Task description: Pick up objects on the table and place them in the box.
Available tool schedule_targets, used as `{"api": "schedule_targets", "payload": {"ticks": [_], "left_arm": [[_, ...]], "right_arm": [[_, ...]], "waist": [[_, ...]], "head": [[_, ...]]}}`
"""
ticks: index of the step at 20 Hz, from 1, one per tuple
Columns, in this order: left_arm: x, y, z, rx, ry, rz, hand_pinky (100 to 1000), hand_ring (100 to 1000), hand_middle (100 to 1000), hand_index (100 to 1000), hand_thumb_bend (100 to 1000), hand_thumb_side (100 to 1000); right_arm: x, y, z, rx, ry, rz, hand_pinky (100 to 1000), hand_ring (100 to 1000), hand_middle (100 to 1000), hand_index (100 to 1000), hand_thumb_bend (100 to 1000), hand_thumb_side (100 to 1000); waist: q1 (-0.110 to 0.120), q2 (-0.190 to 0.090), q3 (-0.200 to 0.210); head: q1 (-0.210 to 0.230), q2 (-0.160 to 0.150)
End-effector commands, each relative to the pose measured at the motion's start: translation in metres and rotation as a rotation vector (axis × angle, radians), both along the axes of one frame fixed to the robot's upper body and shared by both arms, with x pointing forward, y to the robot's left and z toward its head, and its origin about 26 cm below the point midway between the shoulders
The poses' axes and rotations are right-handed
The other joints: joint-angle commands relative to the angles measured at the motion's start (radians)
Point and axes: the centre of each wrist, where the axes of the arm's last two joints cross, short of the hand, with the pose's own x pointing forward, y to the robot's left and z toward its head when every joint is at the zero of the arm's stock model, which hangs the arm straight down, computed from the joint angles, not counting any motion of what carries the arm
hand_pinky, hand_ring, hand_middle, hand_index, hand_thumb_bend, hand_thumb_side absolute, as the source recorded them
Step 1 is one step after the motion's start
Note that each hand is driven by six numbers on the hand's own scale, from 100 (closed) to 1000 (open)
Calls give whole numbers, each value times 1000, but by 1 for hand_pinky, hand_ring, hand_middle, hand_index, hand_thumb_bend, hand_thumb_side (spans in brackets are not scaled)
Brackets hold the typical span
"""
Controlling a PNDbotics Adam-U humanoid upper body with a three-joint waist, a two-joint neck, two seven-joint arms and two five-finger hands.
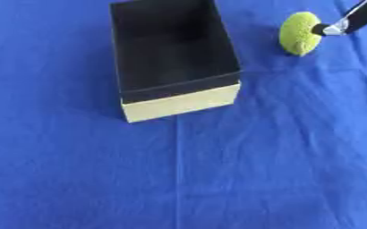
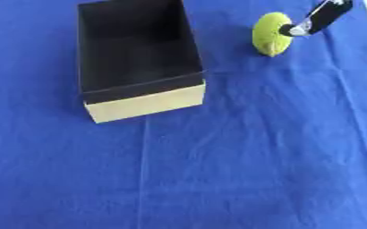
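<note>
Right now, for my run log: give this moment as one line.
right hand: fingertip touching green object | object: on blue cloth, right of box | box: no contents visible | left hand: unseen

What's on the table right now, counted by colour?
Yellow-green: 1, the round object with the right hand at its side
Black with a tan front: 1, the open box, nothing seen inside
Blue: 1, the cloth covering the table
Total: 3

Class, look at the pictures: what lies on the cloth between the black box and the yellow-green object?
Nothing: only bare blue cloth separates the box from the yellow-green object, clearest in the left eye view.
</note>
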Motion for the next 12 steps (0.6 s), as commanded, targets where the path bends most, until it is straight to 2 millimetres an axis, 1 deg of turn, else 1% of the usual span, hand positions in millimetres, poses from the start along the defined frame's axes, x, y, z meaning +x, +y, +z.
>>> {"api": "schedule_targets", "payload": {"ticks": [1, 4, 6, 12], "left_arm": [[-3, 1, 8, 26, -17, 3, 459, 755, 688, 683, 878, 815], [-3, 1, 8, 25, -17, 1, 458, 755, 688, 683, 878, 815], [-3, 1, 8, 25, -17, 2, 458, 756, 688, 682, 881, 813], [-3, 1, 8, 22, -18, 1, 457, 755, 687, 679, 879, 814]], "right_arm": [[-1, -11, 6, -146, 67, 23, 886, 916, 877, 992, 380, 100], [5, -13, -4, -142, 89, -16, 882, 916, 879, 1000, 377, 100], [8, -16, -8, -133, 93, -42, 881, 916, 883, 1000, 376, 100], [15, -17, -16, -115, 82, -82, 881, 916, 890, 1000, 377, 100]], "waist": [[-4, -187, 0], [-3, -186, 1], [-1, -184, 2], [2, -179, 3]], "head": [[-3, -10], [-8, -15], [-15, -24], [-42, -46]]}}
